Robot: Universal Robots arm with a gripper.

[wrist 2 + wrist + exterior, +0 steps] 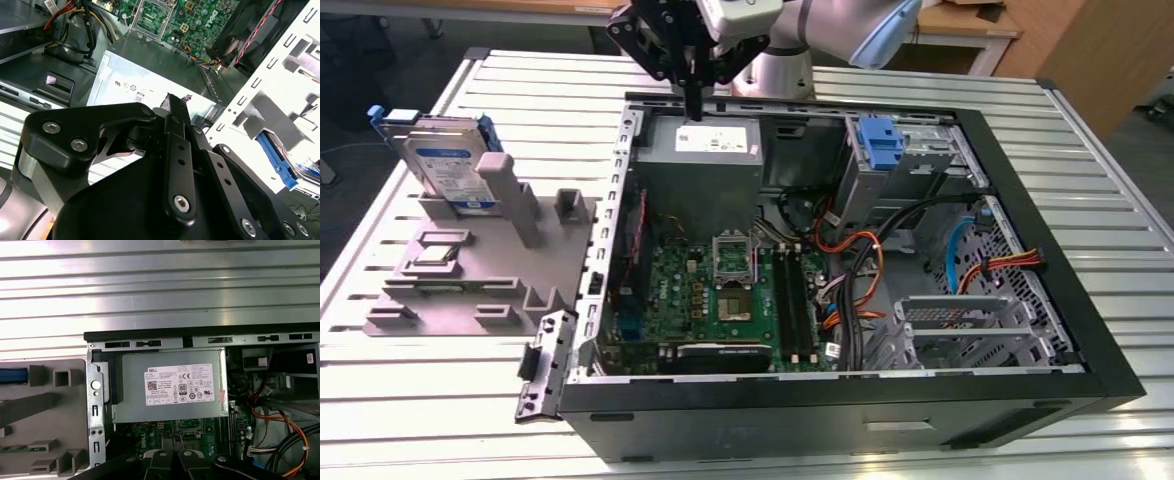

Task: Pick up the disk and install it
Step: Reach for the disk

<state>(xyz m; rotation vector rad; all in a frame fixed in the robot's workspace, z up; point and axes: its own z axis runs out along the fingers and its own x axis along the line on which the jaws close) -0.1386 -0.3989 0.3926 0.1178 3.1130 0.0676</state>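
Our pincer (695, 105) seems clenched on nothing over the grey box (704, 150); the disk (447, 165) stands near the table's (520, 80) corner; moving low, we might bump the case wall (628, 170).

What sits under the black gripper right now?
The grey metal power supply box with a white sticker, inside the open black computer case. The gripper hangs above it; whatever lies beneath the box is covered.
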